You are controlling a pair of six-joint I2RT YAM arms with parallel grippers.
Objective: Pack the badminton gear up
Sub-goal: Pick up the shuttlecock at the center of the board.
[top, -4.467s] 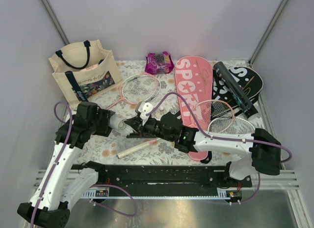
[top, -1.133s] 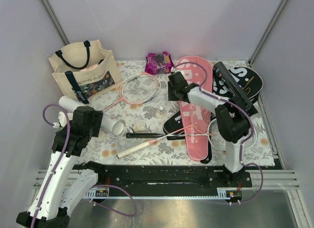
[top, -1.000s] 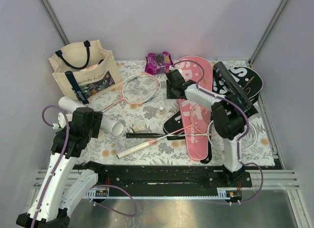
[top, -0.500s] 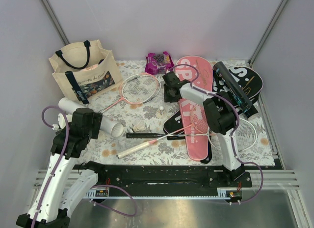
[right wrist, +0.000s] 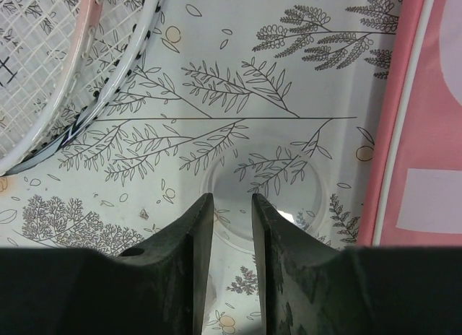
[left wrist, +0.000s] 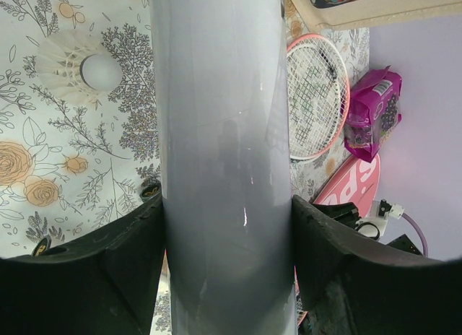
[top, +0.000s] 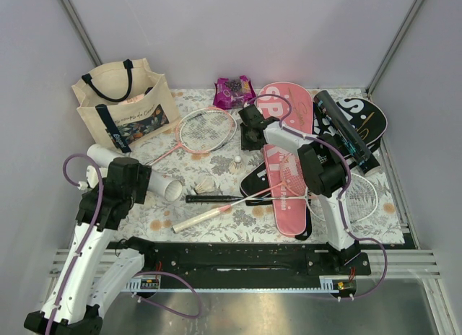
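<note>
My left gripper [top: 131, 177] is shut on a long white tube [top: 155, 180], which fills the left wrist view [left wrist: 224, 154] between both fingers. My right gripper [top: 249, 135] hangs low over the cloth between the pink racket [top: 207, 129] and the pink "SPORT" cover [top: 285, 136]. Its jaws stand narrowly open [right wrist: 232, 199] astride the near rim of a clear round lid [right wrist: 278, 180]. Two shuttlecocks [top: 238, 161] [top: 206, 185] lie mid-cloth, and one shuttlecock [left wrist: 90, 69] shows beside the tube. Two more rackets [top: 213, 198] [top: 209, 216] lie near the front.
A cream tote [top: 123, 107] stands at the back left and a purple snack packet [top: 234, 92] lies at the back. A black tube [top: 345, 129] rests on the black cover [top: 368, 112] at the right. Racket heads [top: 357, 194] overlap by the pink cover's lower end.
My right gripper has moved far across and down to the clear lid, and its jaws have opened slightly. The left arm and the white tube have turned and moved a little to the left.
</note>
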